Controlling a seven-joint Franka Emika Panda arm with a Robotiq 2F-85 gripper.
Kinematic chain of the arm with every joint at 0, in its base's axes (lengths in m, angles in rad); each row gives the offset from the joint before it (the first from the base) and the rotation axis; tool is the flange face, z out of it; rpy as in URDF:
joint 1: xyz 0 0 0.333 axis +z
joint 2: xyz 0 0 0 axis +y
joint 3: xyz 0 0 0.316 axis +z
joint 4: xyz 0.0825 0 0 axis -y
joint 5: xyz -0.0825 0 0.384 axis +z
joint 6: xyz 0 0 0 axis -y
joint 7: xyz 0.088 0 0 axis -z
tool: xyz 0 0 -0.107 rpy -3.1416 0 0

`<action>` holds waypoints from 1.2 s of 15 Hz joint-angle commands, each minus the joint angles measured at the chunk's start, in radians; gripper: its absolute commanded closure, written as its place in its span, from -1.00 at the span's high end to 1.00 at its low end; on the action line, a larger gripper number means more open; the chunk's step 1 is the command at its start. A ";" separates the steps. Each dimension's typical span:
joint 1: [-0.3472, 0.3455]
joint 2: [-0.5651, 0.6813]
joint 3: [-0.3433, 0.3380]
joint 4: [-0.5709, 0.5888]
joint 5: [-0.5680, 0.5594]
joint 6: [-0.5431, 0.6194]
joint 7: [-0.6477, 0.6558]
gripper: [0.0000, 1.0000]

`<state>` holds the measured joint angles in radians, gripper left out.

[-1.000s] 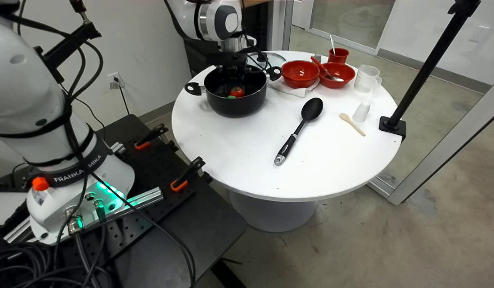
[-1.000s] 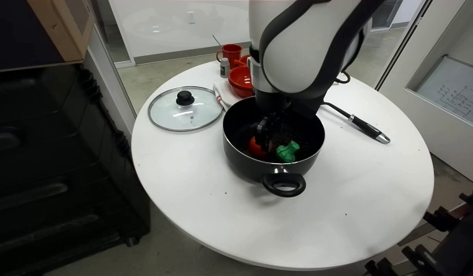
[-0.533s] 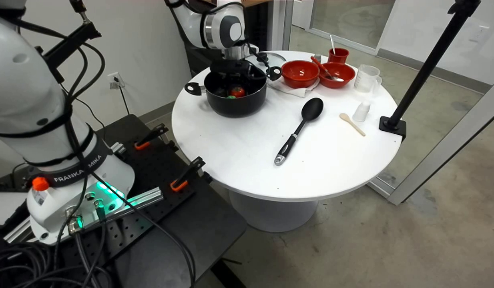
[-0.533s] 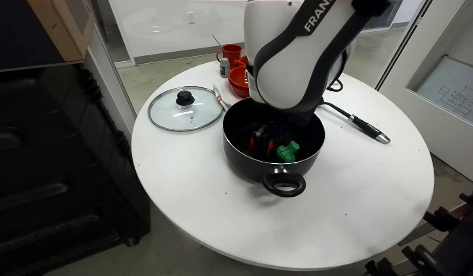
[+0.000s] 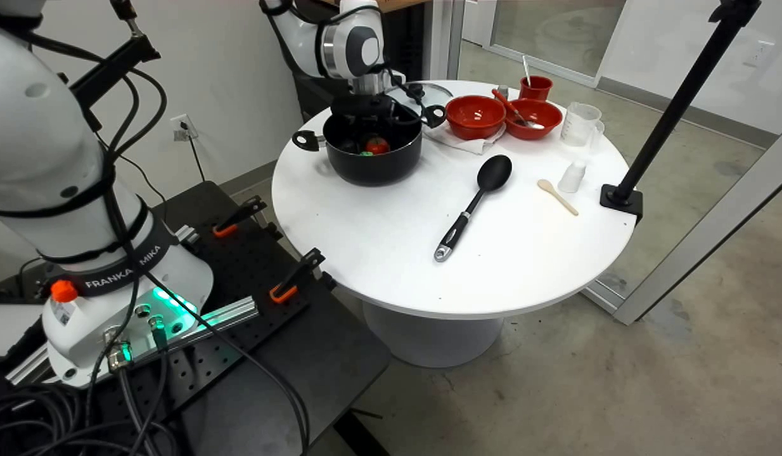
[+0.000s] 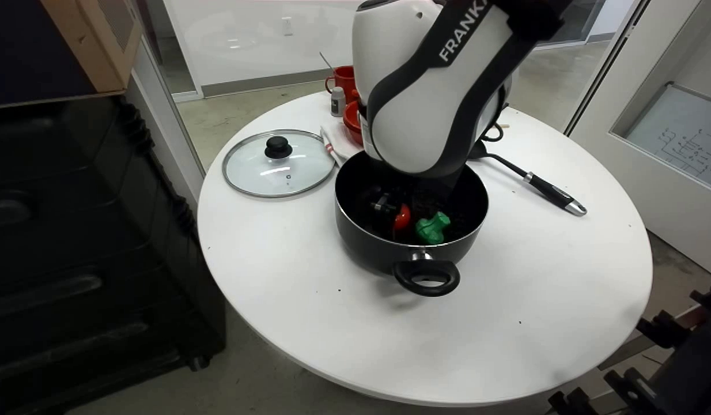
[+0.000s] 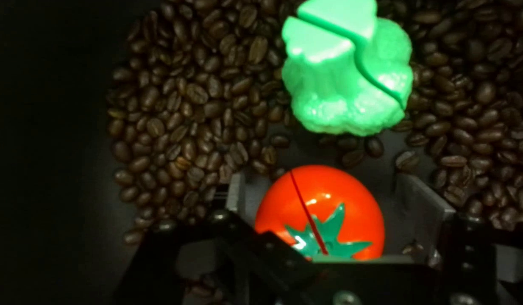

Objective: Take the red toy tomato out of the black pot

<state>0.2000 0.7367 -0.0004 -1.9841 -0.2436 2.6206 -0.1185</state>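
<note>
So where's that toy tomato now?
It's inside the black pot: in the wrist view, the red toy tomato shows low, right of centre, between the sides of the open gripper, below the green toy vegetable.

Red toy tomato [image 6: 403, 217] in black pot [image 6: 374, 252], beside green toy [image 6: 432, 228]; fingers [image 6: 384, 204] inside; glass lid [image 6: 279, 166] nearby.

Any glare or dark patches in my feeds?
Wrist view: glints on the red toy tomato, green toy broccoli partly washed out, left edge nearly black. In an exterior view: the black pot dark inside, bright glare on the glass lid.
</note>
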 commanded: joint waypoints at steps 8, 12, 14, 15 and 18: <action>0.003 -0.015 0.012 0.034 -0.006 -0.061 0.019 -0.23; -0.012 -0.086 0.033 0.001 0.012 -0.177 0.007 -0.23; -0.024 -0.146 0.042 -0.028 0.012 -0.207 -0.004 -0.23; -0.031 -0.174 0.048 -0.039 0.014 -0.218 -0.010 -0.23; -0.060 -0.271 0.064 -0.079 0.027 -0.226 -0.028 -0.23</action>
<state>0.1770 0.5829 0.0371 -1.9918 -0.2385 2.4192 -0.1194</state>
